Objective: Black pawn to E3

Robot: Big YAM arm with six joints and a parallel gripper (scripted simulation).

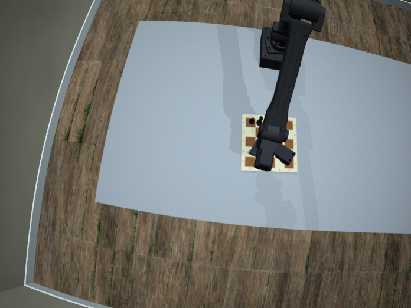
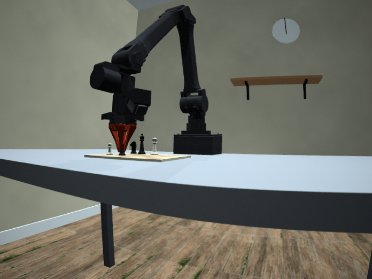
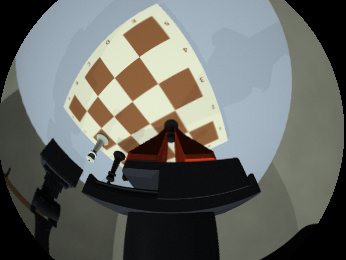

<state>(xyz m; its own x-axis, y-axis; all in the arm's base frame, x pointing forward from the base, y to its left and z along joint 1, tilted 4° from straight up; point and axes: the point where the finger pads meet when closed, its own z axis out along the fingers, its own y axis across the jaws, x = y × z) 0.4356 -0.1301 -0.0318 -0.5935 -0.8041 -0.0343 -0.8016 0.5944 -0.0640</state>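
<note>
The small chessboard lies on the grey table and also shows in the side view (image 2: pixel 137 156) and the wrist view (image 3: pixel 145 84). My gripper (image 2: pixel 122 143) with red fingers points straight down and is shut on the black pawn (image 2: pixel 122 149), whose base stands on the board. In the wrist view the pawn's head (image 3: pixel 172 128) sits between the red fingertips. In the overhead view the arm hides the pawn.
A white pawn (image 2: pixel 109 148), a black knight (image 2: pixel 133 147), a black king (image 2: pixel 141 144) and a white queen (image 2: pixel 154 146) stand upright on the board behind the gripper. The robot base (image 2: pixel 197 143) stands on the table beyond the board.
</note>
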